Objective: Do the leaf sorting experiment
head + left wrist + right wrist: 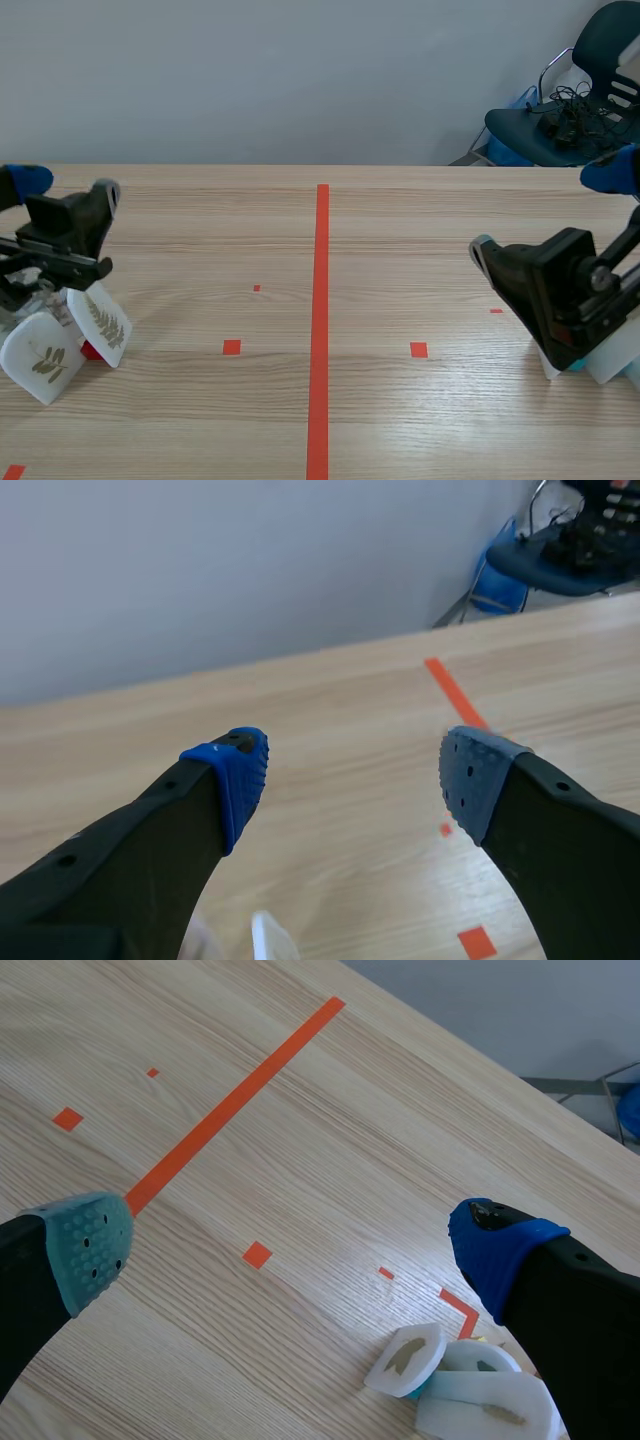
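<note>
The sorting does not look started: neither gripper has a card, and both sets of cards lie at the outer sides of the table. As I judge it, the next move calls for one arm to tip down over its own cards and close on a single card by its edge, without dragging its neighbour along.

The left gripper (355,780) stands partly open, holding and touching nothing, raised off the table and pointing out across it. Under it are two leaf cards (42,362), white, each with a brownish leaf, tilted and close together beside a red mark. The right gripper (295,1250) is spread wide and also empty, over bare wood. Near its blue-padded finger, down on the table (330,1140), a small pile of leaf cards (405,1358) overlaps, at least three of them. The long tape line (321,320) runs between the arms. A chair (570,120) stands beyond the far right corner.
</note>
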Controlling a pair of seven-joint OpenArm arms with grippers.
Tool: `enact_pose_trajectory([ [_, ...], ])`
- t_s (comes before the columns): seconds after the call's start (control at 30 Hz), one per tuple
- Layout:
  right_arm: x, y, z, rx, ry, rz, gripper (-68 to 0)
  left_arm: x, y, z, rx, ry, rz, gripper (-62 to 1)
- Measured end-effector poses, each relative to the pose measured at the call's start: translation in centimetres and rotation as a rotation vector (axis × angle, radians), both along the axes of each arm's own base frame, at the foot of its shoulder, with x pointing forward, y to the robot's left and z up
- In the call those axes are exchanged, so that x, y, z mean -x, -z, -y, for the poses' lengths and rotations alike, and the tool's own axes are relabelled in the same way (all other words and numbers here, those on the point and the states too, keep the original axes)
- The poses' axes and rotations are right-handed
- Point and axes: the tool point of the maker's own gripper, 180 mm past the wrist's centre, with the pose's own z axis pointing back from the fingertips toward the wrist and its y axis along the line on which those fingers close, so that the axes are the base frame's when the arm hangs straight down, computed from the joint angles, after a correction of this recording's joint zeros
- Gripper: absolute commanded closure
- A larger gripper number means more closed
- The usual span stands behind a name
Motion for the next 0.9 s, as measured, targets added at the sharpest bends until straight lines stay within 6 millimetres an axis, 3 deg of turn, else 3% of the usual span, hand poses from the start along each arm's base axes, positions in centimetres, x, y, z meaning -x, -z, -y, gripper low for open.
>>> enact_pose_trajectory([
  [0.1, 0.0, 0.0, 0.0, -0.001, 0.000, 0.000, -67.9, 1.1, -2.8, 1.7, 0.043, 0.075, 0.019, -62.3],
  [0.23, 0.0, 0.0, 0.0, 0.000, 0.000, 0.000, -67.9, 3.9, -3.4, 4.5, 0.157, 0.196, -0.028, -62.3],
  [0.43, 0.0, 0.0, 0.0, 0.000, 0.000, 0.001, -67.9, 7.6, -1.0, 6.4, 0.208, 0.259, -0.219, -62.3],
  [0.9, 0.0, -0.1, 0.0, -0.002, -0.001, 0.003, -67.9, 7.4, -1.1, 6.4, 0.092, 0.289, -0.193, -62.3],
])
